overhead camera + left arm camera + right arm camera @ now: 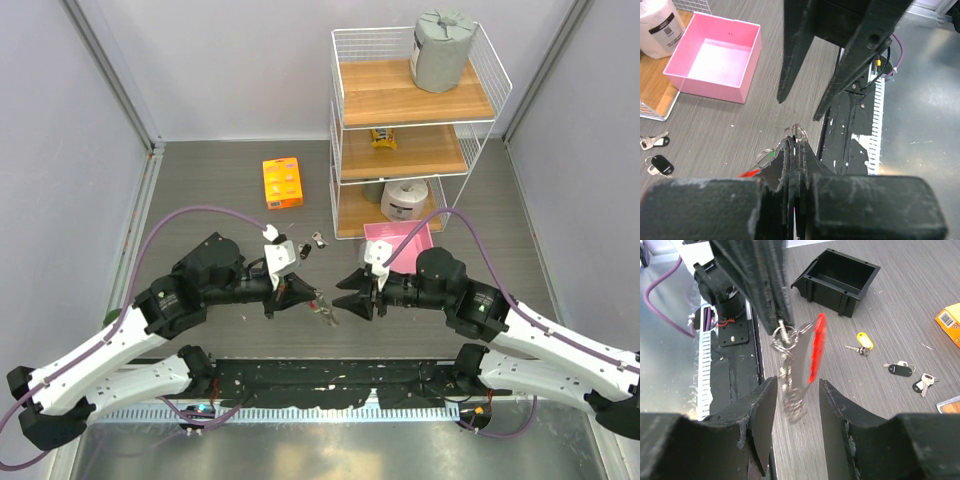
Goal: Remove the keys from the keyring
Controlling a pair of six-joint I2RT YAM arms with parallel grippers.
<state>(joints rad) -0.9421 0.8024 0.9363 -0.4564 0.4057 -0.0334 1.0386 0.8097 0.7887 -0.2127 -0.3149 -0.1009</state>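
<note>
So the left gripper (308,295) was clamped on the keyring (785,333), holding it up near the pink box (398,238). That left the keys (792,390) dangling just in front of the open fingers of the right gripper (797,385), probably for pulling.

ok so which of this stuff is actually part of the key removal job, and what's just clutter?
Job: keyring, hanging keys, loose keys, left gripper, right gripper.
Clutter: orange box, pink tray, black bin, wire shelf.
</note>
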